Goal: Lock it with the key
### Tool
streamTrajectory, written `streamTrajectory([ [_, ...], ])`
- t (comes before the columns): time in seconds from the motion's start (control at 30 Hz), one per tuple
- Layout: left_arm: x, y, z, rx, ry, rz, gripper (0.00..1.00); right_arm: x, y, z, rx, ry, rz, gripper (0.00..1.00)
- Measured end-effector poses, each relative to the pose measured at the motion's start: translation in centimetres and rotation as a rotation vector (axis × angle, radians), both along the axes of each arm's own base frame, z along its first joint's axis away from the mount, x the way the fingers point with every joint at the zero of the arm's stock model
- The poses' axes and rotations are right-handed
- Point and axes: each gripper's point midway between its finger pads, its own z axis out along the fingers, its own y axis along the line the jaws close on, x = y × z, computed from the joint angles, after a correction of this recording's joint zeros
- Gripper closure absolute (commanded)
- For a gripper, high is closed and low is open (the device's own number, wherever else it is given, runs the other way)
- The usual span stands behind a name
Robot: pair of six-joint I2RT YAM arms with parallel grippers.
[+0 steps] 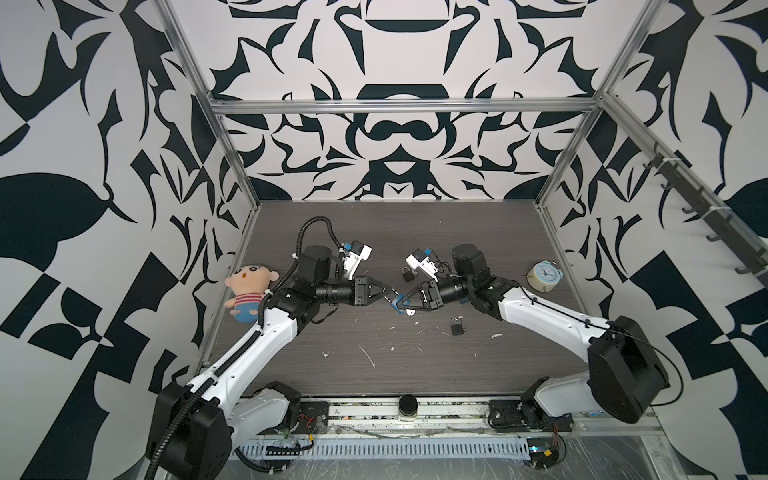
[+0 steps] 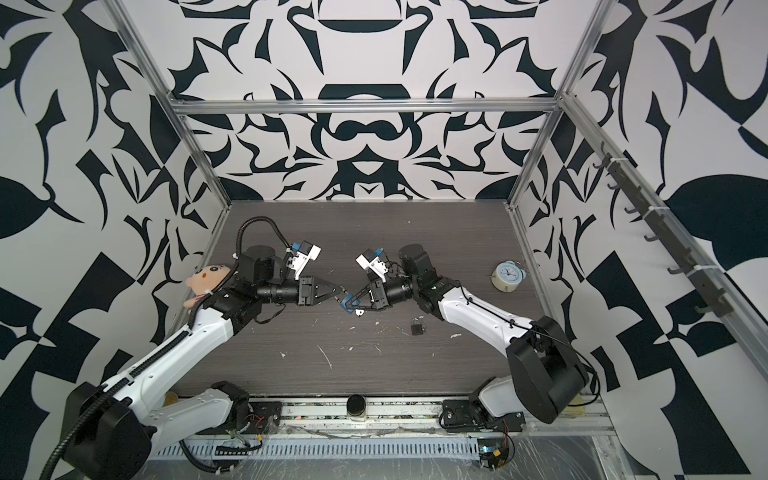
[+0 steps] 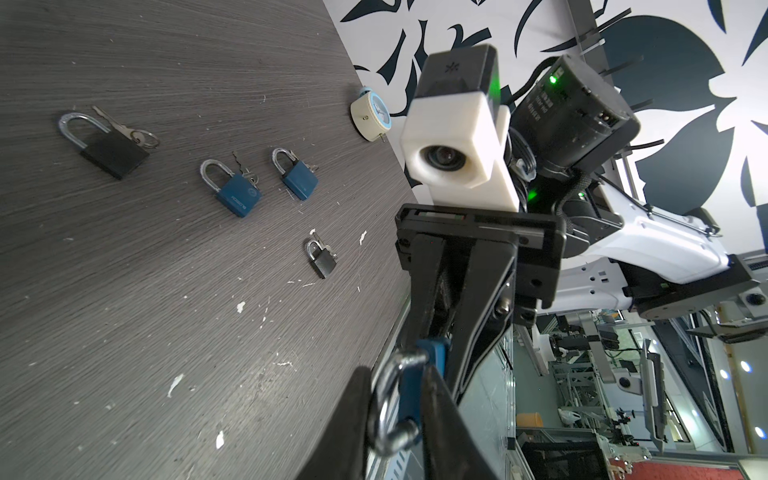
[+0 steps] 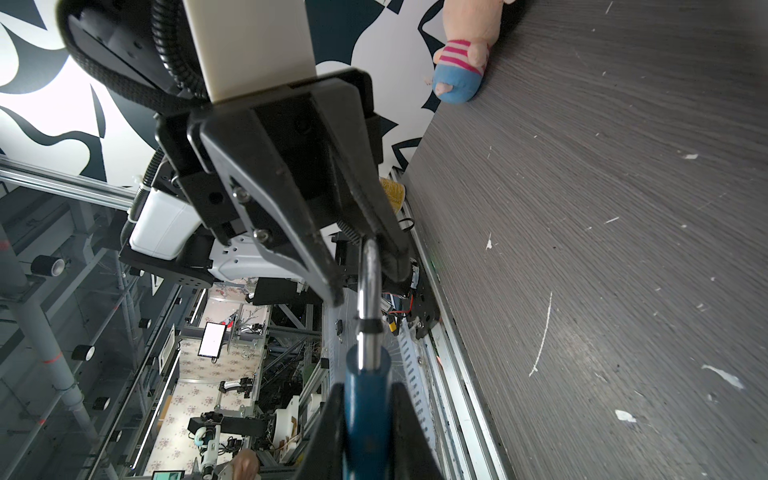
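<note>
1. Padlock [image 4: 365, 424]: blue body, silver shackle [image 4: 369, 282]. Held clear of the desk, mid-desk, roughly level.
2. Body clamped in right tool [image 1: 397, 306]; shackle end sits between the fingers of left tool [image 3: 397, 395].
3. Small silvery piece [image 1: 409, 311] hangs under the body; too small to identify.

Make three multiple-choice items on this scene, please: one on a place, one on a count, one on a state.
1. In both top views, the alarm clock stands near which edge of the table? A right B left C front
2. In the left wrist view, how many padlocks lie on the table? A two B four C six
3. The blue padlock between the arms is A lying flat B clamped in the right end effector C standing on the clock
Key: 1 A, it sits by the right wall; 2 B, one black, two blue, one grey; 3 B, fingers squeeze its body.
</note>
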Motion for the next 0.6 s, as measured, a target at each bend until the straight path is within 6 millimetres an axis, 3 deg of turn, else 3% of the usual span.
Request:
streamTrajectory([
  [0.17,0.0,0.0,0.1,-0.003,-0.003,-0.001,0.83,0.0,0.0,0.3,0.008,0.005,0.001,1.0],
  [0.37,0.0,0.0,0.4,-0.021,0.008,-0.006,1.0,0.0,0.1,0.7,0.025,-0.002,0.011,1.0],
  [0.6,0.0,-0.1,0.9,-0.037,-0.009,-0.014,1.0,-0.1,0.0,1.4,0.058,0.043,0.014,1.0],
])
